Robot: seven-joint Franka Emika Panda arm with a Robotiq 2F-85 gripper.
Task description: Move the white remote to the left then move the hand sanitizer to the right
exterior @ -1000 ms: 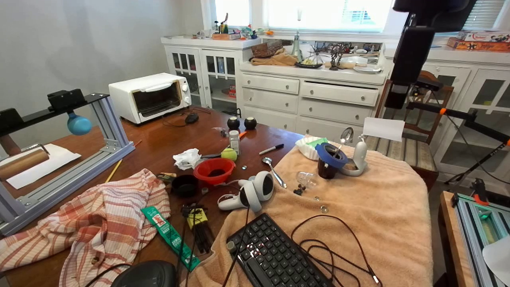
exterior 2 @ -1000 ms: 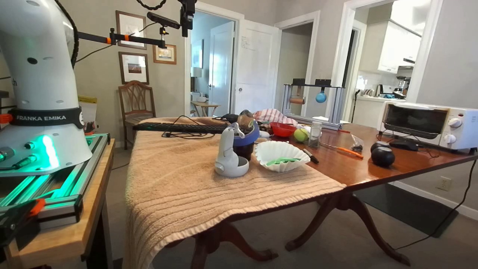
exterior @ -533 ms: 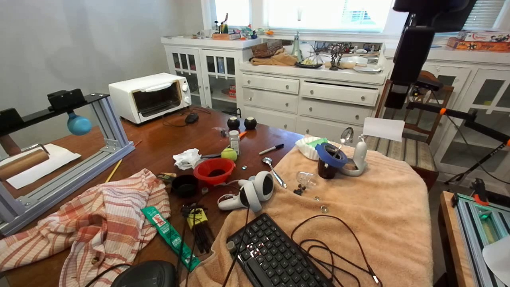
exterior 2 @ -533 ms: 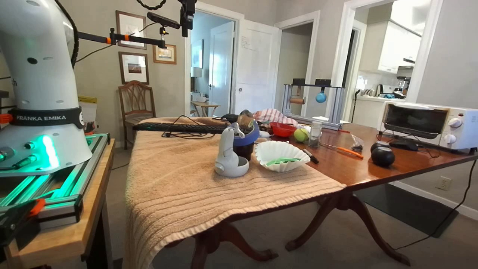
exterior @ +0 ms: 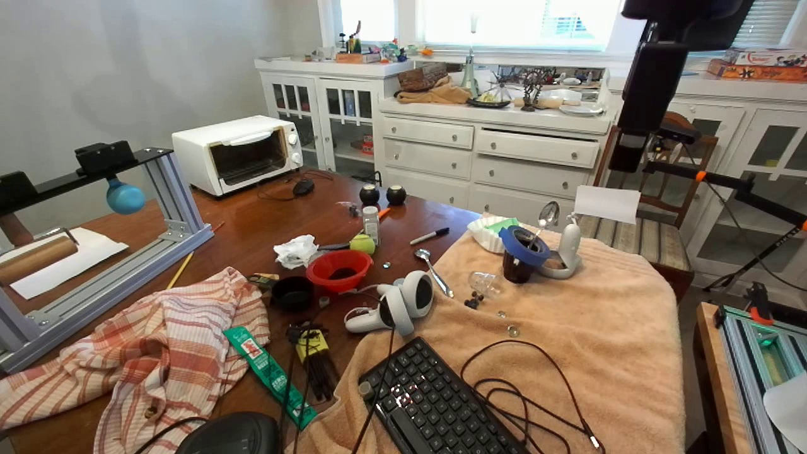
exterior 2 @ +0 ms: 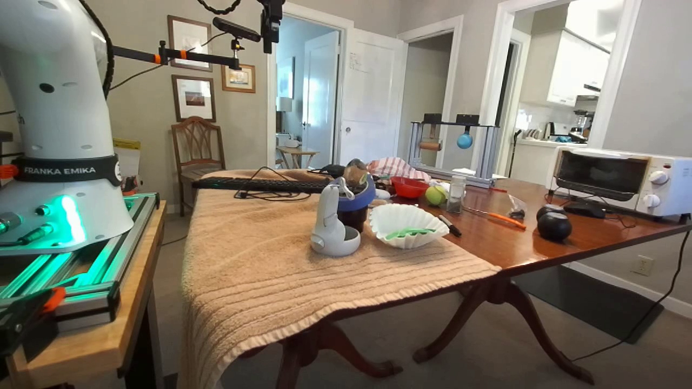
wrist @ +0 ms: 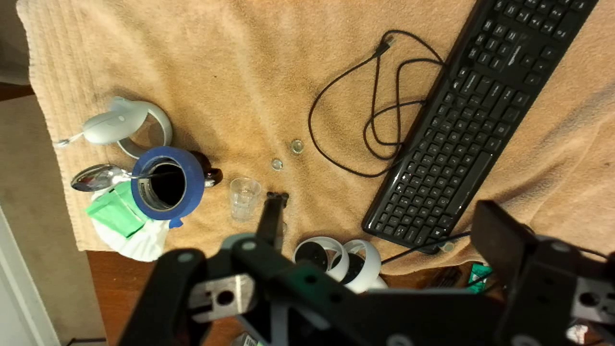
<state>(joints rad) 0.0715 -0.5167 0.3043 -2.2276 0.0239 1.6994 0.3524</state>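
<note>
Two white remotes with black round faces (exterior: 396,308) lie together by the towel's edge; they show in the wrist view (wrist: 371,275) just beyond my jaws. Another white remote (exterior: 569,247) stands on the towel beside the blue tape, also in the wrist view (wrist: 115,126) and in an exterior view (exterior 2: 326,216). The hand sanitizer (exterior: 371,227), a small translucent bottle, stands upright on the wood behind the tennis ball, in both exterior views (exterior 2: 456,193). My gripper (wrist: 382,206) is open and empty, high above the towel; in an exterior view it hangs at the top right (exterior: 627,148).
A black keyboard (wrist: 461,125) and its cable lie on the towel (exterior: 605,315). A mug with blue tape (exterior: 524,246) and a spoon, a clear cup (wrist: 245,197), a white paper filter (exterior 2: 403,224), a red bowl (exterior: 339,271) and a tennis ball (exterior: 362,244) stand around.
</note>
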